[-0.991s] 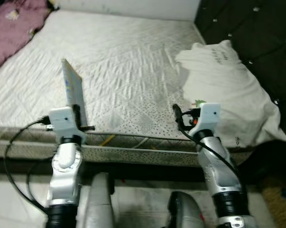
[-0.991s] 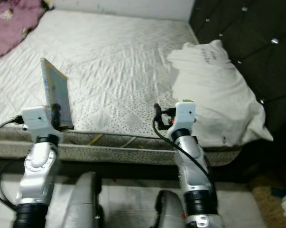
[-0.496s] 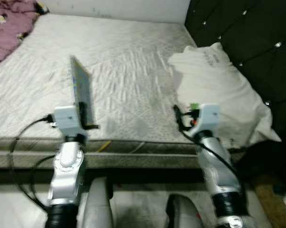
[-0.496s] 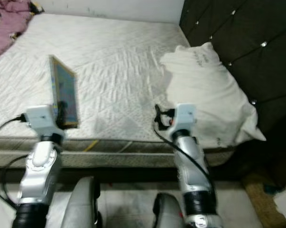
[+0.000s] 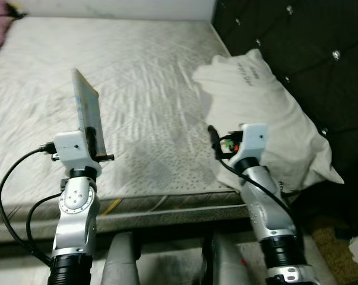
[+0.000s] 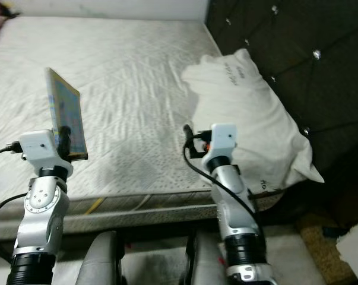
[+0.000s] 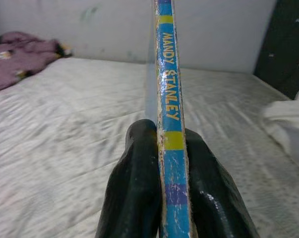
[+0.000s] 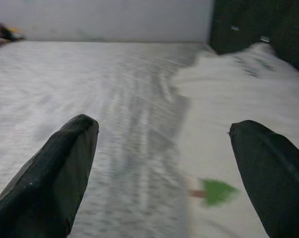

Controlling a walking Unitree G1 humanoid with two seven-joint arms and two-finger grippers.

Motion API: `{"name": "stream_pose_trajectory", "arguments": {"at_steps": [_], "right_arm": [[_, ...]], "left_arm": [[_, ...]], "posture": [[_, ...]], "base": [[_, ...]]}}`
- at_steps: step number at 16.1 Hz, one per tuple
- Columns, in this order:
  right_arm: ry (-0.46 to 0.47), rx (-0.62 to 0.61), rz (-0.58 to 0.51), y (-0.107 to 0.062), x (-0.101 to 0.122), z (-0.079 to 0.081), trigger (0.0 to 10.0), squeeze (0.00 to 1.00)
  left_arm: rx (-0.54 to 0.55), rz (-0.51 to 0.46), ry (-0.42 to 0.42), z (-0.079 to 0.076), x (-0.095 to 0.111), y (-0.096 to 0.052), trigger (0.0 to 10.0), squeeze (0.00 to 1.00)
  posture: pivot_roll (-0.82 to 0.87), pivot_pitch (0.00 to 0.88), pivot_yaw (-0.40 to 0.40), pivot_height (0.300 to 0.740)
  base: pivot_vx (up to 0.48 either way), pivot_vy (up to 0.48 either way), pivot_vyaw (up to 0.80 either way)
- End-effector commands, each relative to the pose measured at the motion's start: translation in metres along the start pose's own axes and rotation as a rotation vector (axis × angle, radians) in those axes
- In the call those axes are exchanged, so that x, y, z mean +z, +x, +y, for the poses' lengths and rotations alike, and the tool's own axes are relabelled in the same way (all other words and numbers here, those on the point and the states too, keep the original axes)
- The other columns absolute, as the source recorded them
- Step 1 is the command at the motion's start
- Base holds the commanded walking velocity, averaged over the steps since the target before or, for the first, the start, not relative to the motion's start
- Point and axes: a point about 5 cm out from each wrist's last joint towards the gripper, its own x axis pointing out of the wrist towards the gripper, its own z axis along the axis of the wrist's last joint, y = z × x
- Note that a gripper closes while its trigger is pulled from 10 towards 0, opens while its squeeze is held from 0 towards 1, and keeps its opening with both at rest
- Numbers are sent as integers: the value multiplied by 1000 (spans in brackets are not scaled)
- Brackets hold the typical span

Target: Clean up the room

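My left gripper [image 7: 161,163] is shut on a thin children's book [image 5: 87,116], held upright on edge above the near side of the bed; its blue and yellow spine [image 7: 168,99] stands between the two black fingers [image 7: 134,183]. The book's colourful cover [image 6: 65,116] faces right. My right gripper [image 8: 164,163] is open with nothing between its fingers [image 8: 60,168], raised over the bed's near edge just left of the white pillow [image 5: 256,98]. The right arm's white wrist [image 5: 250,142] sits in front of the pillow's lower corner.
A bare white quilted mattress [image 5: 143,77] spreads ahead, its near edge [image 5: 167,202] below both wrists. A dark tufted headboard [image 5: 309,47] stands along the right. A purple blanket [image 7: 20,49] lies at the bed's far left. Brown mat and white paper [image 6: 354,246] lie on the floor at right.
The view has swung to the right and nearer the bed, so the pillow and headboard shifted left. The left gripper still holds the book upright; the right gripper stays open.
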Motion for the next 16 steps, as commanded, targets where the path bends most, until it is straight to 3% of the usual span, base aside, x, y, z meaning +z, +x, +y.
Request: {"name": "stream_pose_trajectory", "arguments": {"at_steps": [1, 5, 10, 16], "right_arm": [[0, -29, 0, -3, 0, -9, 10000, 0], [2, -22, 2, -3, -1, -9, 10000, 0], [1, -21, 4, -2, -1, -8, 10000, 0], [4, -14, 11, -1, -1, -7, 10000, 0]], "left_arm": [[-50, -32, -12, -14, 7, 1, 10000, 0], [-32, -30, -15, -13, 8, 1, 10000, 0], [3, -16, -44, -11, 6, 4, 10000, 0], [31, 19, -111, -11, 3, 11, 10000, 0]], "posture": [[10, 0, -49, 606], [11, 0, -49, 592], [9, 0, -51, 542], [9, 0, -53, 542]], "base": [[0, 0, 0], [0, 0, 0], [0, 0, 0], [0, 0, 0]]}}
